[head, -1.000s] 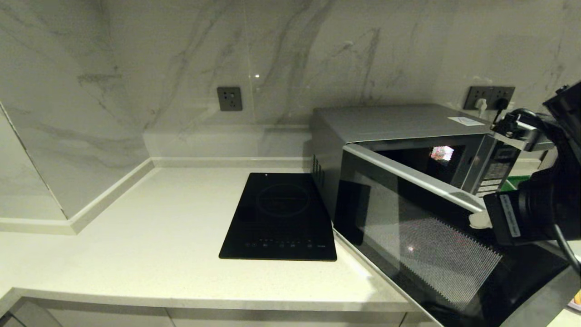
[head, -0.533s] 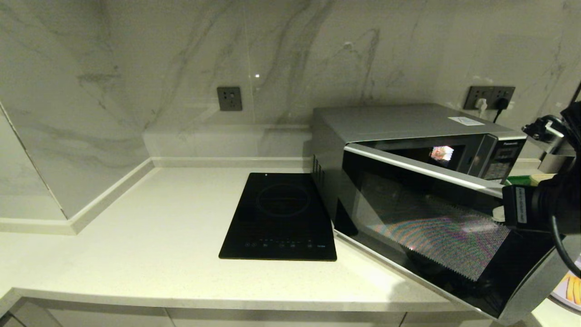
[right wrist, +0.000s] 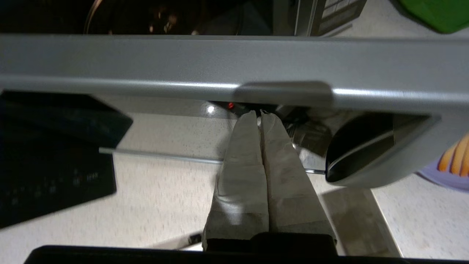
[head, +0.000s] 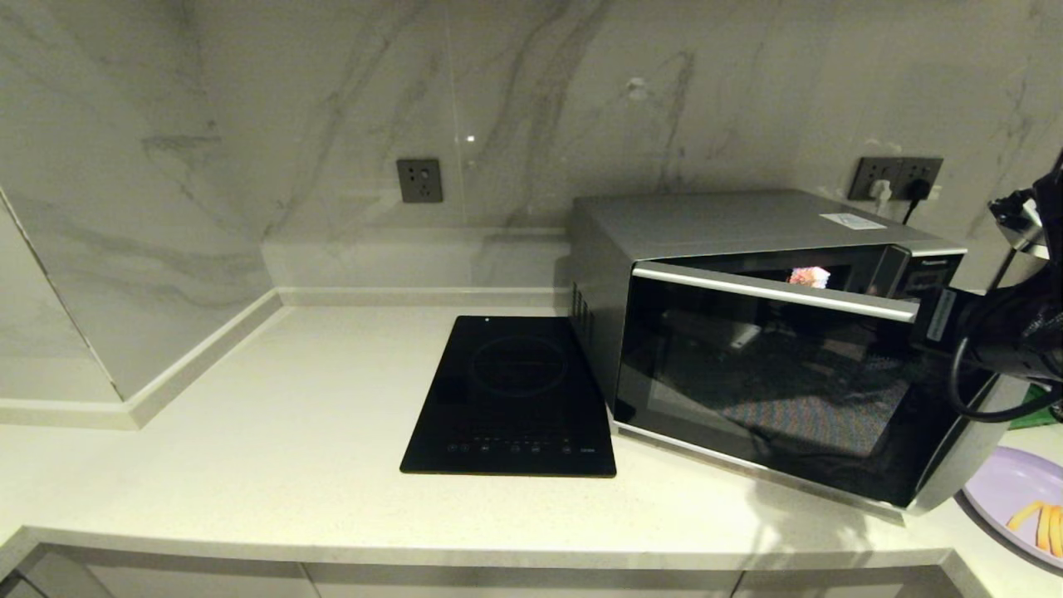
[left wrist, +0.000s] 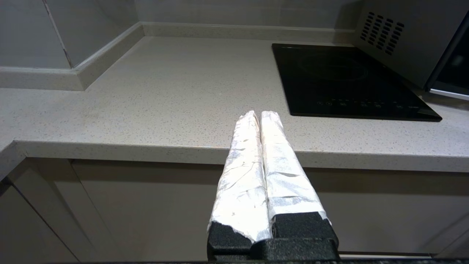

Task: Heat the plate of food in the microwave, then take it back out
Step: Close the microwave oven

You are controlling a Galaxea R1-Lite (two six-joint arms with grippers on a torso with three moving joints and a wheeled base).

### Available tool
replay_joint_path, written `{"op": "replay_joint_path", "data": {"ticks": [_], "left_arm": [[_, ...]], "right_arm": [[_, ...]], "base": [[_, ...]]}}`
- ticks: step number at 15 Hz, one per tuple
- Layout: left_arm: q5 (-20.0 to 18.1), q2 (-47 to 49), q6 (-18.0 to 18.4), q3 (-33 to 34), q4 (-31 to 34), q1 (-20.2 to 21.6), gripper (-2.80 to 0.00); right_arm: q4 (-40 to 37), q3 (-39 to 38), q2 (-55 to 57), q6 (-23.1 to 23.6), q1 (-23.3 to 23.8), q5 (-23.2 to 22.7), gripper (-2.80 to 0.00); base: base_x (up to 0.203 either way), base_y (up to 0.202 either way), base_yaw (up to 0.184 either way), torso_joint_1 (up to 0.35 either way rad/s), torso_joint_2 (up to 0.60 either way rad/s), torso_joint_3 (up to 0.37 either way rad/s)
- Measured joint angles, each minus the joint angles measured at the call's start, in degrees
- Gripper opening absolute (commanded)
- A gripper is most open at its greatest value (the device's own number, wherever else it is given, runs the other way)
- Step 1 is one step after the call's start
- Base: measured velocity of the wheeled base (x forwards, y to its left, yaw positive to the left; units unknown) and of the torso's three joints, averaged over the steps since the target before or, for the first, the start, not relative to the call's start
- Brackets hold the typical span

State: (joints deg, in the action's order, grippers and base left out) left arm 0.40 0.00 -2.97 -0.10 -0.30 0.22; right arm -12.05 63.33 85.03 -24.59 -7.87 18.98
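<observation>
The silver-grey microwave stands at the right of the counter, its dark glass door ajar with a narrow gap left at the opening side. My right gripper is shut, empty, its tips at the front of the door glass, just below the door's silver top edge. In the head view my right arm reaches in at the right end of the door's top edge. The lavender plate of food with yellow sticks lies on the counter right of the microwave, also the plate past the door. My left gripper is shut and parked just in front of the counter's front edge.
A flat black cooktop lies left of the microwave. A green tray sits behind my right arm. Wall sockets with plugged cables are behind the microwave. The counter's front edge runs just ahead of my left gripper.
The microwave door has swung from wide open to nearly shut, with my right gripper moving back with the door. The plate of food has come into view at the lower right.
</observation>
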Motion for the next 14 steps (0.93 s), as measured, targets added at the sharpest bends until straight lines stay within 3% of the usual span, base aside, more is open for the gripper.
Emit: {"op": "replay_joint_path", "data": {"ticks": [12,14], "left_arm": [[0.0,0.0,0.0,0.0,0.0,0.0,-2.8],[0.0,0.0,0.0,0.0,0.0,0.0,-2.8]], "right_arm": [[23.3,3.4,14.1,0.0,10.1,-1.6,-2.8],[24.0,4.9,16.2,0.0,10.8,-1.7,-2.8]], "base": [[0.0,0.0,0.0,0.0,0.0,0.0],[0.0,0.0,0.0,0.0,0.0,0.0]]}}
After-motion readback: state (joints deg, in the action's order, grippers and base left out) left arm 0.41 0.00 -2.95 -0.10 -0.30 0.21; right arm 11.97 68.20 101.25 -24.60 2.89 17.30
